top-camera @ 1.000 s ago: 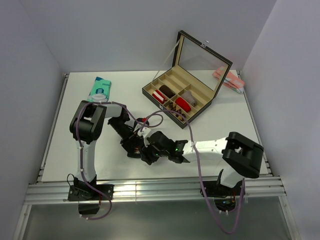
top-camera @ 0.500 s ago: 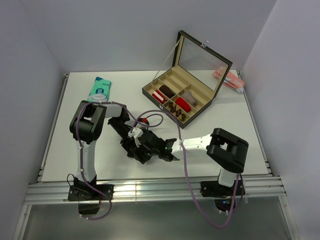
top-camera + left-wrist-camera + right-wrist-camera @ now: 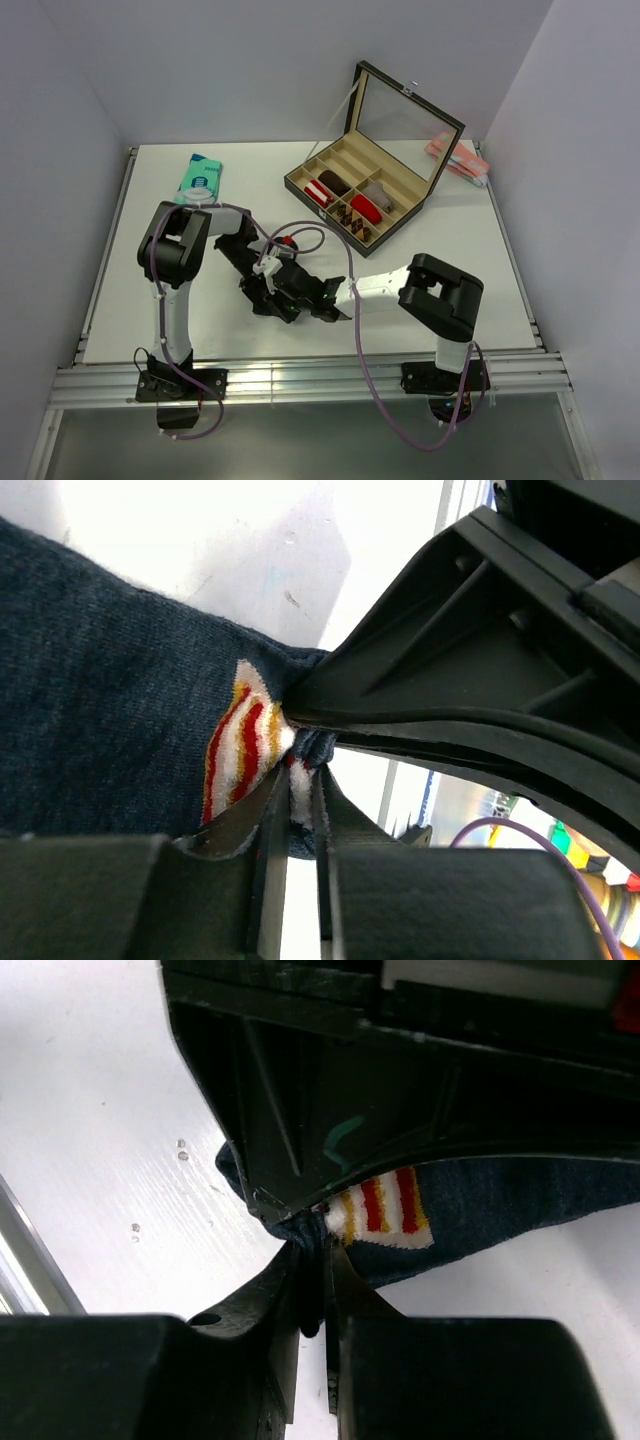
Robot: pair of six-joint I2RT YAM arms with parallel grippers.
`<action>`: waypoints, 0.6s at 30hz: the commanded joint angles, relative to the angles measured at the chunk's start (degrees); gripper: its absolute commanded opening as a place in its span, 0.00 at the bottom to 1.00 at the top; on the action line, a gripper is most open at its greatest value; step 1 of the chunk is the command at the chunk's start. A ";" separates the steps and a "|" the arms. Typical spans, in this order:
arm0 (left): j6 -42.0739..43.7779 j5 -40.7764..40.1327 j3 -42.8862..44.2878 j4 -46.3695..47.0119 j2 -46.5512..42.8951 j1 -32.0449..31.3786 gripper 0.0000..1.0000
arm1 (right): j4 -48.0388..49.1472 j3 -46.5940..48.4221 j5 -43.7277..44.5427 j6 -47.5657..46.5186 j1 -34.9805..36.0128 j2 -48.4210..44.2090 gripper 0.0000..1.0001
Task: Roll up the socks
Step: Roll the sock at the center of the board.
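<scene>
2 grippers pinch 1 navy sock (image 3: pixel 110 700), near-centre of table (image 3: pixel 450 240)
Left gripper (image 3: pixel 298 780) clamped on sock edge beside striped patch (image 3: pixel 240 742); right gripper (image 3: pixel 318 1260) clamped on same edge; sock flat, unrolled; rolling seemingly barely begun; some rolls (image 3: pixel 338 184) sit in open box (image 3: pixel 400 120)

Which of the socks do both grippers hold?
The navy blue fabric sock with a red, yellow and white striped patch; the dark brown roll and the red rolls lie apart in the open black compartment box.
</scene>
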 commanded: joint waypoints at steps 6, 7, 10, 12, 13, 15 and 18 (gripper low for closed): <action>-7.35 -1.11 -5.23 16.30 -10.45 2.07 0.27 | 1.78 -4.04 -4.10 6.30 -1.64 -2.77 0.00; -8.06 -0.76 -6.19 17.27 -11.59 2.34 0.27 | 1.69 -4.39 -5.41 6.57 -1.73 -3.13 0.00; -13.24 -0.84 -8.74 23.50 -16.16 3.83 0.27 | 1.95 -6.32 -7.53 7.71 -2.17 -4.45 0.00; -17.00 -1.89 -10.06 28.14 -19.41 4.97 0.27 | 2.39 -7.90 -10.34 8.59 -2.96 -5.58 0.00; -18.51 -2.42 -11.29 30.00 -20.47 5.33 0.27 | 2.31 -8.26 -10.96 8.77 -3.31 -5.94 0.00; -20.10 -2.95 -12.52 31.60 -23.46 6.73 0.26 | 1.87 -8.87 -14.03 9.82 -4.10 -6.38 0.00; -21.25 -4.26 -15.86 36.08 -28.55 8.49 0.25 | -0.06 -8.18 -19.90 11.22 -6.64 -5.43 0.00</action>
